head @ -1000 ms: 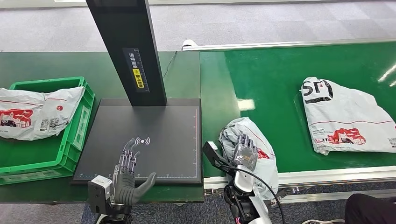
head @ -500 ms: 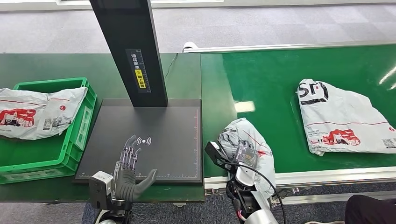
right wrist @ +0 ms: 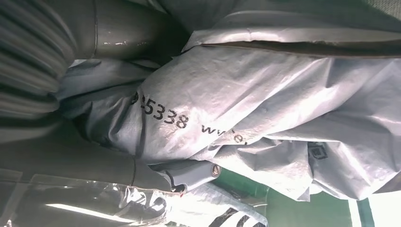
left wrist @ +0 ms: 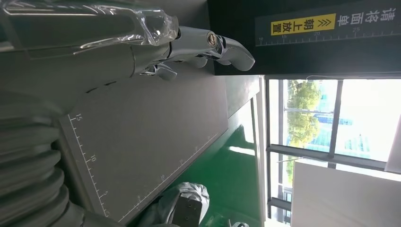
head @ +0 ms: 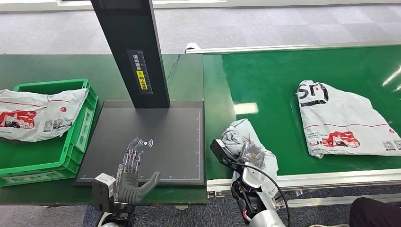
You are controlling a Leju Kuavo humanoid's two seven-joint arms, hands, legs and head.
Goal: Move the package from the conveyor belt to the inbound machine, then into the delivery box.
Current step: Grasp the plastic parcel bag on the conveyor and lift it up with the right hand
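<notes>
Head view: the right hand (head: 251, 154) is closed around a crumpled grey package (head: 249, 150) at the near edge of the green conveyor belt (head: 265, 80), at about 5 o'clock in frame. The package looks bunched up in the grip; whether it is clear of the belt I cannot tell. The left hand (head: 130, 171) hovers empty, fingers spread, over the near edge of the black inbound machine platform (head: 156, 127), at 7 o'clock. A second white package (head: 347, 120) lies flat on the belt at 3 o'clock. The green delivery box (head: 78, 124) at 9 o'clock has a package (head: 38, 113) draped in it.

Left wrist view: fingers (left wrist: 208, 42) extended above the ruled platform, holding nothing.

Right wrist view: thumb and fingers wrapped into the grey printed wrapper (right wrist: 246, 109); grip appears firm.

Judgement: step one, pickup from the belt, is in hand. Next move calls for lifting clear and carrying toward 9 o'clock onto the platform, label side minded.
</notes>
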